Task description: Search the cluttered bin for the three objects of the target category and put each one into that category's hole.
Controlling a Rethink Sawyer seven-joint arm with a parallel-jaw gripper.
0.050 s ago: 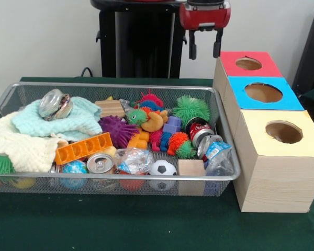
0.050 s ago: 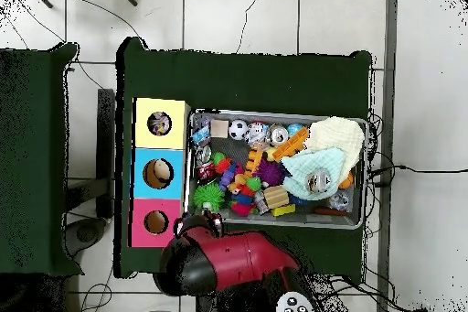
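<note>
Wire basket (image 1: 227, 175) crammed with toys, cloths and cans sits on the green counter (image 1: 146, 225) below and left of the tool (image 1: 204, 50), whose two prongs hang apart and empty, the three-holed box (image 1: 275, 172) below right.

You get even, bright indoor light; soft shadows lie on the tabletop (image 1: 146, 219) under the wire bin (image 1: 227, 175), whose cans show small glints.

Red, blue, yellow box tops (image 1: 263, 93)
</note>
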